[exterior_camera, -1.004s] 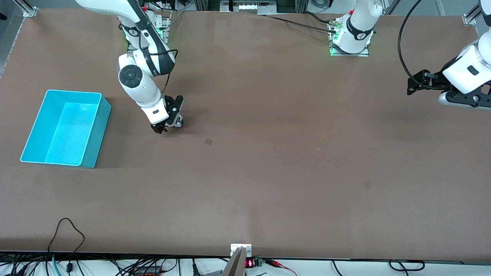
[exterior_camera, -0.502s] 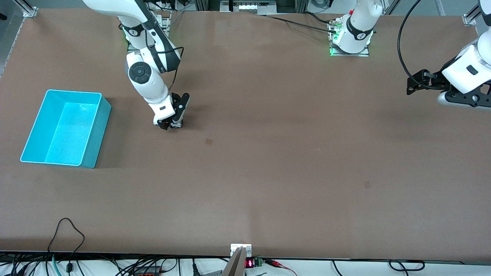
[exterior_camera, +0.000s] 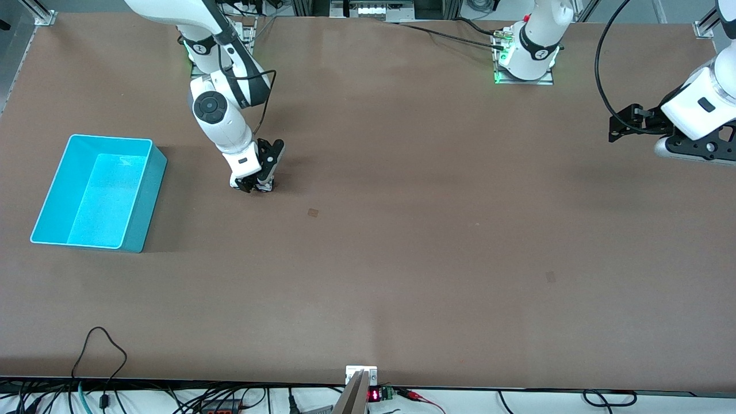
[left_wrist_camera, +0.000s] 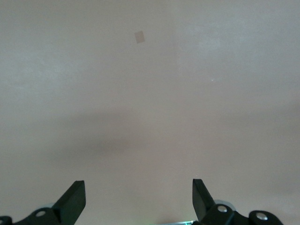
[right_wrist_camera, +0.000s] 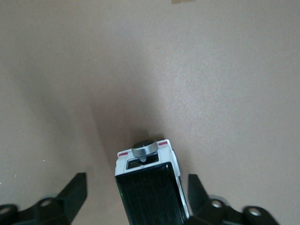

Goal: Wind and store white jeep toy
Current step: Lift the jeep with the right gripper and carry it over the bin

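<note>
Brown and matte, the broad table top (exterior_camera: 402,241) is carrying very little: a cyan plastic bin (exterior_camera: 141,201) is sitting toward the right arm's end, and a few small taped patches are dotting the bare surface.

Low over the table, beside the bin and toward the table's middle, the right gripper (exterior_camera: 253,186) is hanging down over the white jeep toy (right_wrist_camera: 149,180), a tiny white car with a black ribbed roof panel and a round silver spare wheel on its back. In the right wrist view the fingers (right_wrist_camera: 70,193) are standing spread, one on each side of the toy's body with a gap showing between each pad and the car, so they are not pinching it. The toy is resting on the table, nearly hidden under the gripper in the front view.

At its own end of the table, the left gripper (left_wrist_camera: 138,199) is waiting in the air, its fingers spread wide over bare table and holding nothing.

As for progress, the job is looking early. The bin is empty and the jeep is ungrasped on the table. Closing on the car, pulling it back along the surface to wind it, and carrying it to the bin all appear to be left.
</note>
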